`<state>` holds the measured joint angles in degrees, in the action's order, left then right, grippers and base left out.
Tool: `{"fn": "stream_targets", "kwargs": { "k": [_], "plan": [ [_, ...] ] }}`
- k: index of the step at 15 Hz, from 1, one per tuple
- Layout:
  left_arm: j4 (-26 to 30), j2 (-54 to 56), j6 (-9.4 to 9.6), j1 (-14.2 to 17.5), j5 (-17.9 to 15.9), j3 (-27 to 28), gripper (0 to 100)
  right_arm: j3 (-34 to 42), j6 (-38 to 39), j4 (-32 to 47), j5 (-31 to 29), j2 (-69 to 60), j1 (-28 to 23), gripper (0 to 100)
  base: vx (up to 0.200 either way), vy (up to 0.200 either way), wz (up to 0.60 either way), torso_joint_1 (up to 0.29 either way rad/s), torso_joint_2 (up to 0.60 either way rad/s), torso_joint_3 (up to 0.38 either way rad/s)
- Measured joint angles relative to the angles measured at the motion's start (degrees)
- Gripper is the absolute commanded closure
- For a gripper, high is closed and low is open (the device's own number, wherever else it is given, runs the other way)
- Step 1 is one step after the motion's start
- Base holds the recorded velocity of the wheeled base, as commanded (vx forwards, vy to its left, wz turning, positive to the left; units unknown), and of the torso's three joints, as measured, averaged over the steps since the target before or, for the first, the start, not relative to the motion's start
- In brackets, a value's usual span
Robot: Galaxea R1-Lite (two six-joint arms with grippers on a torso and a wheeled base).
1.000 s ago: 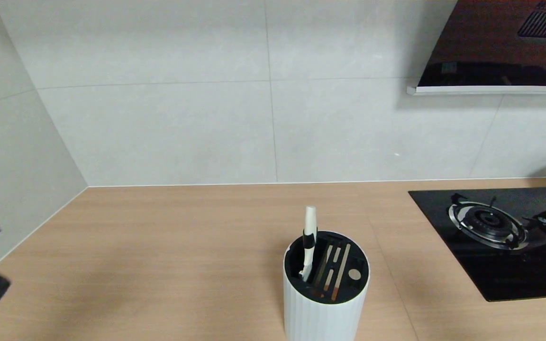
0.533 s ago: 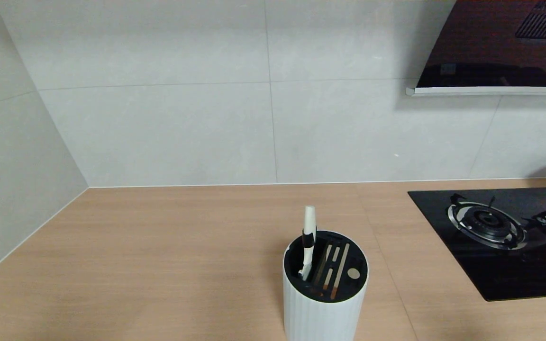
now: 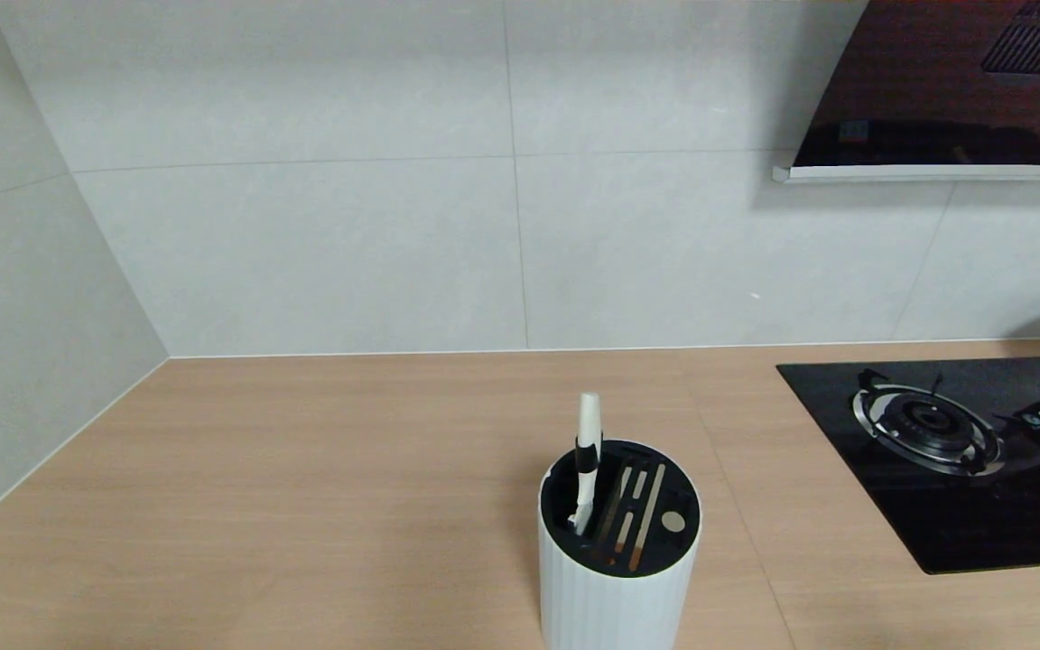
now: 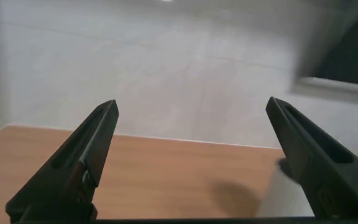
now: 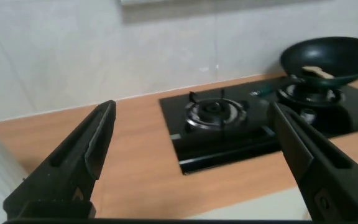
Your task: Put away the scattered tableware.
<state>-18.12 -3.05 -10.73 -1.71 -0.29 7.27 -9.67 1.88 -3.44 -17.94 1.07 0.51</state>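
left end effector spread, empty; right end effector same. utensil stands upright in holder on worktop. stowing looks done, likely nothing left.

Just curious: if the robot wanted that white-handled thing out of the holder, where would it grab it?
Probably the white handle above the holder rim, coming from above: it stands nearly upright, with its lower part sunk inside.
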Motion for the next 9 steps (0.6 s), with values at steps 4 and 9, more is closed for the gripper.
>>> {"fn": "stream_targets", "kwargs": {
  "k": [4, 9],
  "plan": [
    [10.9, 2.5, 7.34, 1.7, 4.4, -6.7, 0, 8.4, -5.0, -4.6, -1.0, -0.9, -0.5, 0, 0.0, 0.0, 0.0, 0.0, 0.0, 0.0],
    [17.9, 3.0, 10.46, 1.9, 4.9, -7.2, 0, 9.6, -3.0, 0.7, -0.7, -1.1, -0.5, 0, 0.0, 0.0, 0.0, 0.0, 0.0, 0.0]
  ]
}}
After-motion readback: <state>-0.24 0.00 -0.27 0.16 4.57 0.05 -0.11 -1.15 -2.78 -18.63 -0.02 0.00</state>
